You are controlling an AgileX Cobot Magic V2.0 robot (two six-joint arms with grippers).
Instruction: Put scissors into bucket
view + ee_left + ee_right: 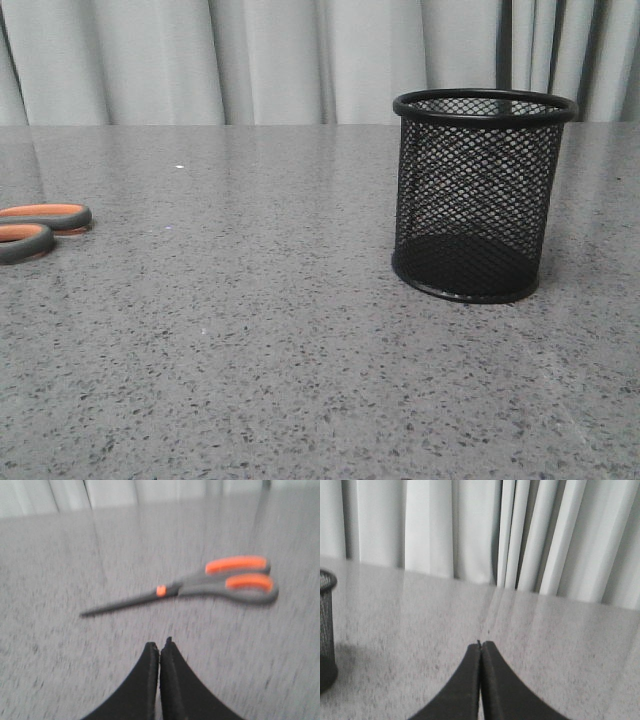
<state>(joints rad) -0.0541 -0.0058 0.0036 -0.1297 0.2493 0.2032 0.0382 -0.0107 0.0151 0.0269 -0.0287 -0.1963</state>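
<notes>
Two task items sit on the grey speckled worktop (300, 350), well apart from each other; I log their places first. On my front view the scissors (38, 228) lie flat at the far left edge, only the two grey handle loops with orange lining in frame, the rest cut off by the picture border; the bucket (478, 195) stands upright right of centre, black mesh wall, solid rim, dark round base, nothing visible inside it through the mesh.

From the left wrist camera I see the scissors (200, 585) whole, somewhat blurred; blades together, slim and dark, orange pivot dot at the joint, both handle loops side by side; they rest flat on the worktop (60, 670). Left gripper (159, 646): the two black fingers pressed together tip to tip, nothing between them; it sits short of the scissors, not touching them, with bare worktop between.

From the right wrist camera: right gripper (480, 645) likewise closed up, fingers meeting along their length, holding nothing; it is over bare worktop (545, 670); a sliver of the bucket (326, 630) shows at the picture edge, apart from the fingers. White pleated curtain (470, 530) hangs behind the worktop; it also fills the background of my front view.
</notes>
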